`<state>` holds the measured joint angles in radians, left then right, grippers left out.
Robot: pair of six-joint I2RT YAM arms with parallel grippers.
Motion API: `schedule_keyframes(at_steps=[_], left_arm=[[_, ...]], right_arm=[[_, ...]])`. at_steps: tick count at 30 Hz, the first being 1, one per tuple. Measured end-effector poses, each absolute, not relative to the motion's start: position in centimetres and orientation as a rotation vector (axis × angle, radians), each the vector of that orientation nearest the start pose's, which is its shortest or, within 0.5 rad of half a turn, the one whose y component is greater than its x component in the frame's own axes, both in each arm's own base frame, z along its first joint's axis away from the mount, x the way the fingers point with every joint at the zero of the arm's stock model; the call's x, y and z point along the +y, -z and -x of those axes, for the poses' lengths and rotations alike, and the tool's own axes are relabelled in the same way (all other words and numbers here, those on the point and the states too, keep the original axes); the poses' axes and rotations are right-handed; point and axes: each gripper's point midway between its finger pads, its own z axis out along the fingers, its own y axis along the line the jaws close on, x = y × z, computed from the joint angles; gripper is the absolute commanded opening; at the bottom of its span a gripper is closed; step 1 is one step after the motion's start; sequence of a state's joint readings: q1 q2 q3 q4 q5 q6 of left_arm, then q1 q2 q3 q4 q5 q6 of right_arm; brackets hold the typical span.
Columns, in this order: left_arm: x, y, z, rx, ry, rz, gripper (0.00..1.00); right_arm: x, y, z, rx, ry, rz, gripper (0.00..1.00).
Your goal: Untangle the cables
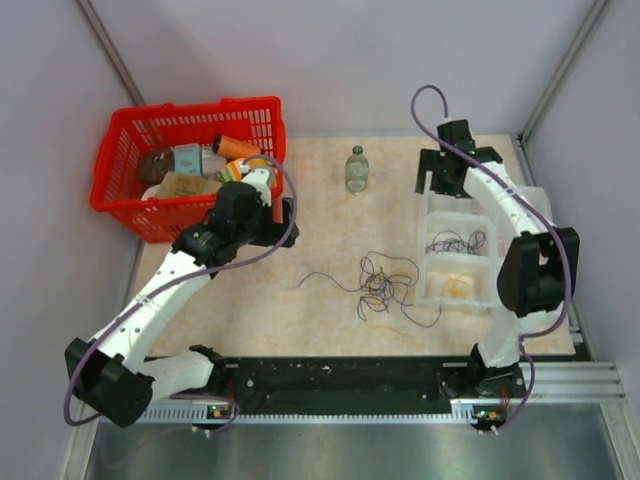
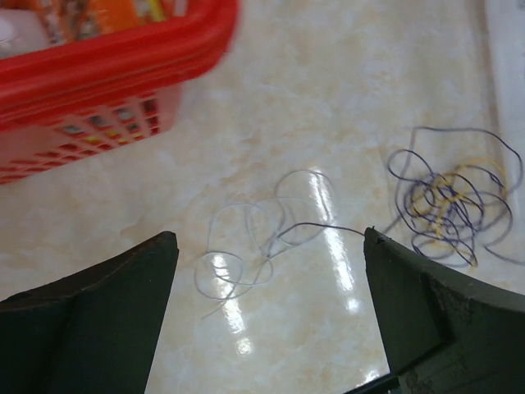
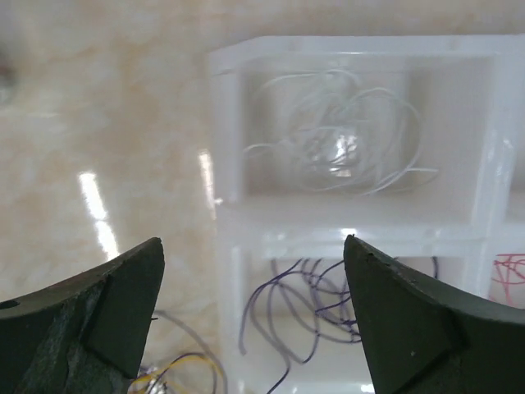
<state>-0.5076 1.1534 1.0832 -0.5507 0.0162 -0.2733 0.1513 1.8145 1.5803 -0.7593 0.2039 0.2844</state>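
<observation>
The cables (image 1: 385,285) lie as a tangle of dark purple and yellow strands mid-table, with one strand trailing left. In the left wrist view the tangle (image 2: 451,205) is at the right, and a pale looped cable (image 2: 254,238) lies on the table below my open left gripper (image 2: 269,236). That left gripper (image 1: 270,205) hovers near the basket. My right gripper (image 1: 437,185) (image 3: 252,242) is open and empty above the white tray (image 3: 344,220). Separate compartments of the tray hold pale cables (image 3: 336,148), purple cables (image 3: 328,312) and a red cable (image 3: 509,275).
A red basket (image 1: 190,160) full of packets stands at the back left, close to my left arm. A small glass bottle (image 1: 357,168) stands at the back centre. The white tray (image 1: 432,262) sits at the right, beside the right arm.
</observation>
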Motion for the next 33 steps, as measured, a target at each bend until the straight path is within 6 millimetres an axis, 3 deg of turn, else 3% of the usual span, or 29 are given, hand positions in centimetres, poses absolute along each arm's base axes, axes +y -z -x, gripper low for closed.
schedule_keyframes(at_steps=[4,7,10,14,17,21,28,33], left_arm=[[-14.4,-21.6,-30.4,2.216,0.354,-0.084,0.98],[-13.6,-22.2,-29.9,2.185,0.345,-0.029,0.99],[-12.6,-22.8,-28.4,2.148,0.356,0.027,0.99],[-11.3,-23.6,-26.7,2.102,0.363,0.083,0.99],[-10.8,-23.6,-25.7,2.087,0.371,0.107,0.99],[-10.5,-22.8,-25.2,2.107,0.361,0.119,0.99],[-10.3,-22.0,-25.0,2.136,0.349,0.126,0.99],[-10.4,-21.9,-25.0,2.136,0.349,0.126,0.99]], right_arm=[[12.5,-18.8,-40.5,2.427,-0.082,-0.011,0.86],[19.2,-19.6,-36.7,2.393,-0.259,0.194,0.81],[25.8,-17.1,-32.6,2.417,-0.421,0.409,0.78],[31.7,-12.3,-29.4,2.527,-0.536,0.536,0.81],[34.0,-9.0,-28.8,2.631,-0.613,0.472,0.83],[35.1,-5.4,-28.4,2.746,-0.640,0.339,0.79],[36.3,-3.9,-27.6,2.790,-0.617,0.224,0.49],[37.7,-4.0,-27.9,2.743,-0.550,0.237,0.08]])
